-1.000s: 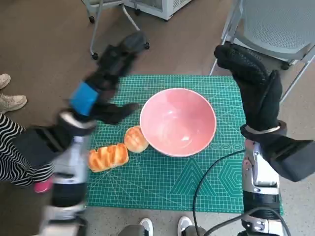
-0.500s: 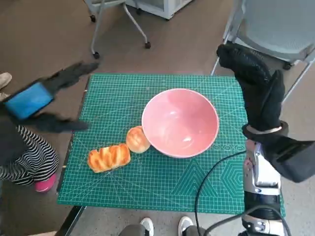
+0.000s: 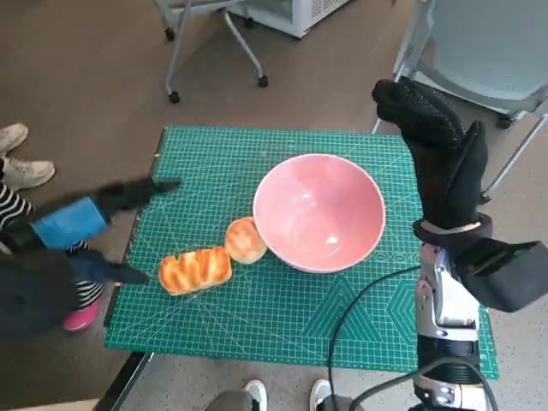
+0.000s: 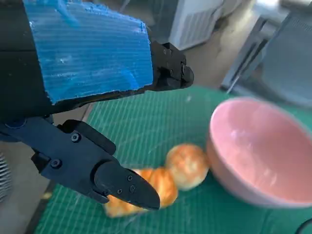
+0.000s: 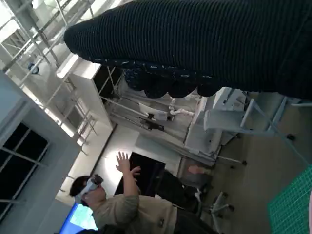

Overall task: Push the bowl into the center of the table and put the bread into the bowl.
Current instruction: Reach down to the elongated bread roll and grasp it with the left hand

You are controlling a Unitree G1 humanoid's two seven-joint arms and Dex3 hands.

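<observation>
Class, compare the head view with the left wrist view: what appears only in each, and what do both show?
Only the head view shows the right hand in its black knitted glove raised beside the table, the grey mesh chair, shoes on the floor and the black cable.

Only the left wrist view shows the left hand's black fingers close up, spread and holding nothing.

Both show the blue-taped left hand, the round pink bowl, the two golden bread pieces beside it, and the green gridded cutting mat.
</observation>
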